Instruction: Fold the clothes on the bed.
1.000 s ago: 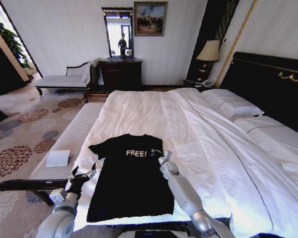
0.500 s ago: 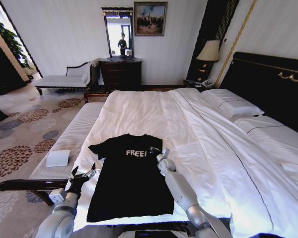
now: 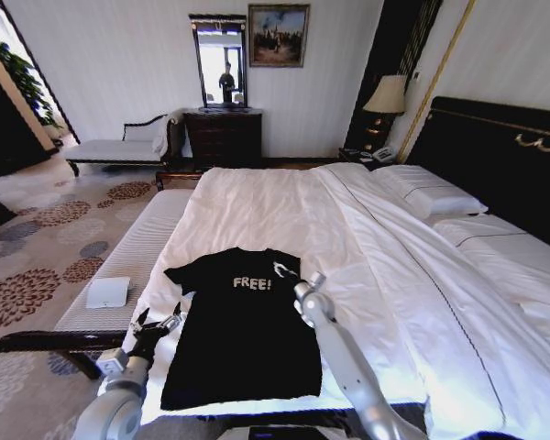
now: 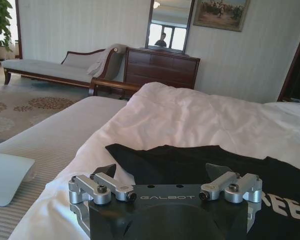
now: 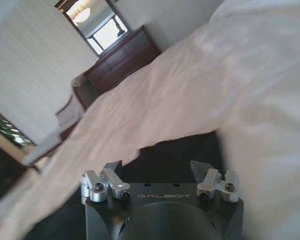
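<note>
T-shirt (image 3: 243, 330) lying flat on bed (image 3: 284, 202), right sleeve already folded in; both grippers spread wide — left gripper (image 3: 158, 327) waiting nr left edge, right gripper (image 3: 304, 286) hovering nr right sleeve.

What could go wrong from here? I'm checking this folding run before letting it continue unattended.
1. The T-shirt lies at the near edge of the bed; a pull toward the robot could drag it off.
2. The right gripper, open at the shirt's right sleeve, might pinch the white sheet along with the fabric.
3. The left gripper, open beside the shirt's left edge, is over bare sheet, so closing there would probably miss the shirt.
</note>
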